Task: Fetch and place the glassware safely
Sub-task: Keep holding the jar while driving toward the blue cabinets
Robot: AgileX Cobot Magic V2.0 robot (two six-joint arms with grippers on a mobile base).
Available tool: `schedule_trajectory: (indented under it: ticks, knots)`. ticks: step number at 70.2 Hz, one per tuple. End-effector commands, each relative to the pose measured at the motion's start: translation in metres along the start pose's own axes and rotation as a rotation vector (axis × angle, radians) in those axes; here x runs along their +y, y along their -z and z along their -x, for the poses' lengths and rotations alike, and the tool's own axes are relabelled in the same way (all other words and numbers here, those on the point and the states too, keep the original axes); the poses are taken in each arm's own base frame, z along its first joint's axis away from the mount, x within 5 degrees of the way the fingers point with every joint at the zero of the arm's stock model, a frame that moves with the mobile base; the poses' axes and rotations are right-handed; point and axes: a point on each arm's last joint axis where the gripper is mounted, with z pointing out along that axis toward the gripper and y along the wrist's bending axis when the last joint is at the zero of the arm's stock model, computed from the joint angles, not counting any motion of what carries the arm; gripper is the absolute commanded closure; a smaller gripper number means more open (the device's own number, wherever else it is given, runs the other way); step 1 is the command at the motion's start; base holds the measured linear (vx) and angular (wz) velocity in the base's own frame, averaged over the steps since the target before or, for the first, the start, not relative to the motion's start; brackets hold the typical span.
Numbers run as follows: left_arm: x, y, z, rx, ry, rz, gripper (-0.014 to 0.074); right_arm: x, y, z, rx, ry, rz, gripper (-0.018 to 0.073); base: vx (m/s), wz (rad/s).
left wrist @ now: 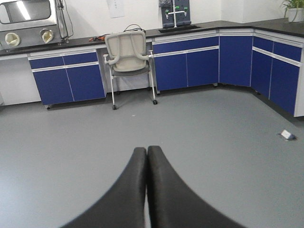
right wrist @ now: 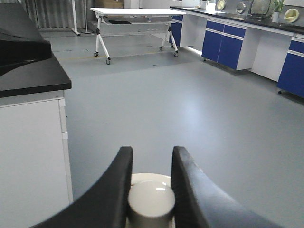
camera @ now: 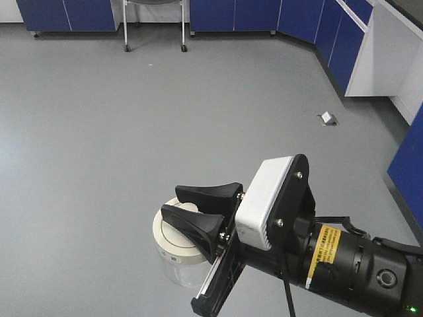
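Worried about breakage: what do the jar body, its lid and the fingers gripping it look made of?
Jar body: clear, see-through, likely glass. Lid: opaque cream, smooth sheen, plastic or ceramic, can't tell. Fingers: matte black, probably plastic or rubber.

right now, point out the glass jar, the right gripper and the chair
glass jar (camera: 173,272), front view, clear glass body
right gripper (camera: 170,201), front view, between its fingertips
chair (left wrist: 126,45), left wrist view, backrest

Lower right of frame: black cylindrical arm segment (camera: 363,264) w/ yellow label (camera: 326,246), white ribbed box (camera: 264,198) on black screwed bracket (camera: 301,177), thin black cable (camera: 286,290), black curved fingers (camera: 205,191).
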Motion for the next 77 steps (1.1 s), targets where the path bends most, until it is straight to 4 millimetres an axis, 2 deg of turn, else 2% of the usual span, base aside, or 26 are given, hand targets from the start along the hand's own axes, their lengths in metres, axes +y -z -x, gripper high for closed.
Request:
schedule_trajectory:
  ticks: [1, 77]
  knots:
    - [0.0008, 0.0007, 0.0142, -0.085, 0.014, -0.001, 0.0603, 0.0005, 0.0029, 0.027, -0.15, 0.002, 0.016, 0.056, 0.52, 0.05]
    - [0.0008, 0.0007, 0.0142, -0.085, 0.014, -0.001, 0.0603, 0.0005, 0.0029, 0.027, -0.15, 0.002, 0.016, 0.056, 0.53, 0.03]
